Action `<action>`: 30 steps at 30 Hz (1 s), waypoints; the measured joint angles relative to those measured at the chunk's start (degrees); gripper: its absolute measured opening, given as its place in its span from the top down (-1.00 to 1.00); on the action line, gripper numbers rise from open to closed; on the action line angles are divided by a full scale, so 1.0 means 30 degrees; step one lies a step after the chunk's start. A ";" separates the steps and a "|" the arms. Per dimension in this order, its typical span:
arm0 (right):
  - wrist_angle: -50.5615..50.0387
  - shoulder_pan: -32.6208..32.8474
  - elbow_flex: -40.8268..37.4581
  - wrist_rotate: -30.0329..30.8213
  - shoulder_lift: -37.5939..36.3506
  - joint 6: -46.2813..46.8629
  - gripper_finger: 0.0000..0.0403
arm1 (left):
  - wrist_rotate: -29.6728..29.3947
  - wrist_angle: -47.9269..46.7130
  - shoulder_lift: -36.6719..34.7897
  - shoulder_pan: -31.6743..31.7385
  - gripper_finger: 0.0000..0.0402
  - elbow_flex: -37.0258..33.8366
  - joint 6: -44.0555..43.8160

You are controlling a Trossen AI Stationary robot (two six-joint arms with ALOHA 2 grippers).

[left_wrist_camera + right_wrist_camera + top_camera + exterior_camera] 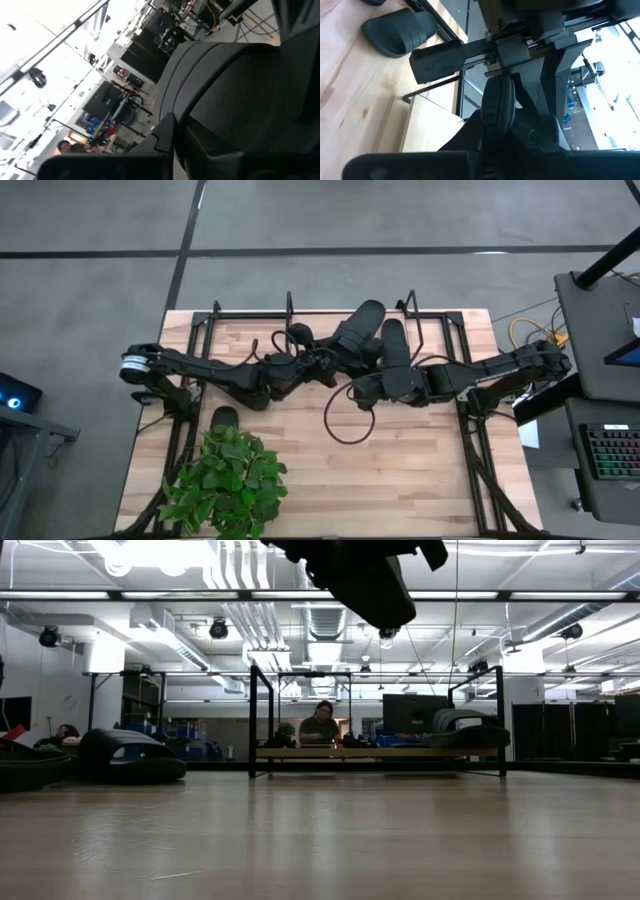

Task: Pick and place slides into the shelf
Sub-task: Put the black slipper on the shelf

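— What's over on the left?
— Two loose slides (pixel 225 418) flat on the table (pixel 420 470), one just beside the plant (pixel 228 480), one under the left arm. The left gripper (pixel 322 366) is out over the middle, close against the raised slide (pixel 360 328); I can't tell whether it grips.
— And the right one?
— The right gripper (pixel 358 388) meets it there, pinching the raised slide edge-on, high above the boards in front of the shelf (pixel 375 752).
— Anything shelved?
— One shelved slide (pixel 465 730), at the shelf's right end.
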 joint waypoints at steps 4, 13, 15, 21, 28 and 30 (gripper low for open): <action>0.0218 0.0005 -0.0435 -0.0684 -0.0428 -0.0001 0.84 | 0.0501 -0.0421 -0.0377 -0.0027 0.88 -0.0221 -0.0546; 0.2379 -0.0044 -0.3463 -0.2651 -0.3140 -0.0621 0.84 | 0.3973 -0.6501 -0.3355 -0.0034 0.53 -0.0447 -0.5517; 0.3264 -0.0050 -0.4279 -0.3925 -0.4053 -0.0838 0.84 | 0.6160 -0.7784 -0.4187 0.0034 0.48 -0.0447 -0.6739; 0.4929 -0.0051 -0.6257 -0.6854 -0.6387 -0.1214 0.84 | 1.0052 -0.9071 -0.5699 0.0066 0.42 -0.0748 -0.7013; 0.5514 -0.0053 -0.7857 -0.9790 -0.8942 -0.0837 0.84 | 1.2615 -0.8111 -0.6129 0.0015 0.42 -0.2384 -0.4750; 0.5483 -0.0046 -0.8100 -1.1512 -0.9519 -0.0631 0.84 | 1.2599 -0.7237 -0.6008 0.0029 0.42 -0.2973 -0.4199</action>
